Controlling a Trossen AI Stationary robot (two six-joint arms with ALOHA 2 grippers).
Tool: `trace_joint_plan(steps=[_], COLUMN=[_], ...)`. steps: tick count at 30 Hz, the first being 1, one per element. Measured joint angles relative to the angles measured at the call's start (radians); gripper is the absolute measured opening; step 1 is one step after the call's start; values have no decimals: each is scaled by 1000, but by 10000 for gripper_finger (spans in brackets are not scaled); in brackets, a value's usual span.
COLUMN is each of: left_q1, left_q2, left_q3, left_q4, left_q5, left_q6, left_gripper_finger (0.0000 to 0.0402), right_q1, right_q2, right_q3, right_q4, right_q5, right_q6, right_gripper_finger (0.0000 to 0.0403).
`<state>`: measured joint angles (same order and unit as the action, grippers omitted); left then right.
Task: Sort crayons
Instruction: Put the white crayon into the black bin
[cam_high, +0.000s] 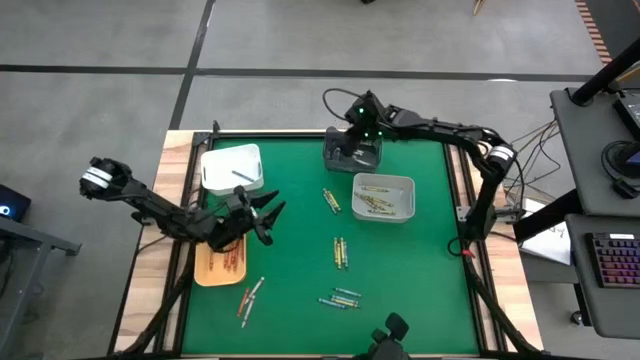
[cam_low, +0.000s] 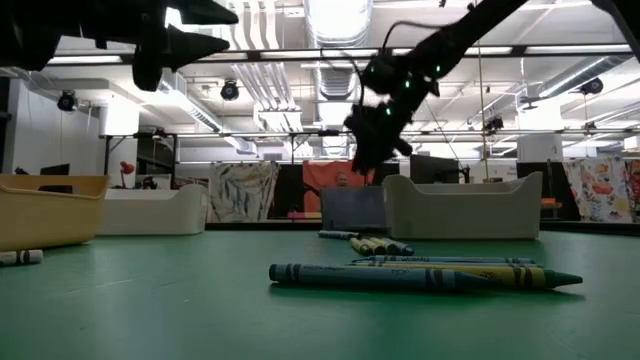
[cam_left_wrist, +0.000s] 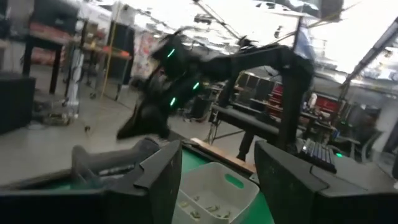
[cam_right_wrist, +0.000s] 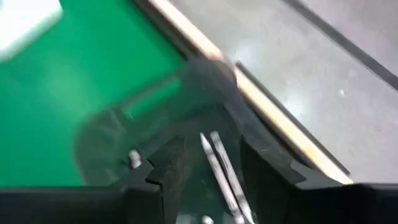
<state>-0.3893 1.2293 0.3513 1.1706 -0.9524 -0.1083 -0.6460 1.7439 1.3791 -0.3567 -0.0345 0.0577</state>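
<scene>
Grey bin (cam_high: 352, 152): at the far edge of the green surface (cam_high: 300, 270), directly under the right gripper; a few pale grey-white crayons (cam_right_wrist: 219, 165) inside, lying side by side, seen in the right wrist view.
Light bin (cam_high: 384, 197): just in front of the grey bin; holds a loose heap of yellowish crayons (cam_high: 376, 204), long axes mostly across the bin.
White bin (cam_high: 232, 168): far left part of the surface; one thin stick (cam_high: 243, 175) lying aslant inside.
Tan tray (cam_high: 222, 262): near the left edge, partly under the left arm; red-orange crayons (cam_high: 231, 259) inside, packed roughly parallel.
Loose crayons, look: short thin paper-wrapped sticks with pointed tips, yellow and green-blue; low view shows one dark blue-green (cam_low: 345, 274) lying level beside a yellow one.
Loose crayons, place: small pair (cam_high: 330, 200) left of the light bin; three together (cam_high: 341, 252) mid-surface, long axes running near to far; cluster (cam_high: 341, 298) near the front, axes running left to right; reddish and pale few (cam_high: 249, 297) in front of the tan tray, tilted diagonally.
Right gripper (cam_high: 358, 137): above the grey bin, fingers spread, nothing between them.
Left gripper (cam_high: 268, 214): raised over the left side, beside the tan tray, fingers spread apart, holding nothing.
</scene>
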Motion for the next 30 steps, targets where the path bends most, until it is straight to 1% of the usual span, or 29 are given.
trace_joint_plan(steps=[4, 9, 12, 15, 18, 20, 22, 25, 27, 30], left_q1=[-6, -42, -76, -132, -190, -229, -254, -265, -264, -261], left_q2=[31, 39, 38, 37, 39, 49, 74, 118, 153, 219], left_q3=[17, 33, 60, 110, 199, 281, 377, 532, 638, 791], left_q4=[-7, -156, -209, -275, -414, -569, -752, -1104, -1380, -1769], left_q5=[-1, 1, 0, 3, 8, 16, 17, 32, 107, 250], left_q6=[-25, -30, -91, -160, -231, -270, -342, -509, -655, -886], left_gripper_finger=[184, 185, 184, 181, 172, 167, 162, 158, 157, 157], right_q1=[55, 196, 283, 361, 438, 491, 548, 630, 673, 728], right_q2=[-72, -160, -202, -225, -252, -264, -268, -264, -265, -262], right_q3=[35, 37, 24, 17, 14, 7, -9, -41, -69, -108], right_q4=[4, -2, -10, -85, -193, -255, -304, -349, -347, -343], right_q5=[1, 6, 8, 8, 9, 11, 29, 104, 138, 150], right_q6=[33, 38, 57, 150, 217, 237, 251, 273, 275, 287], right_gripper_finger=[154, 146, 138, 129, 125, 123, 123, 125, 124, 121])
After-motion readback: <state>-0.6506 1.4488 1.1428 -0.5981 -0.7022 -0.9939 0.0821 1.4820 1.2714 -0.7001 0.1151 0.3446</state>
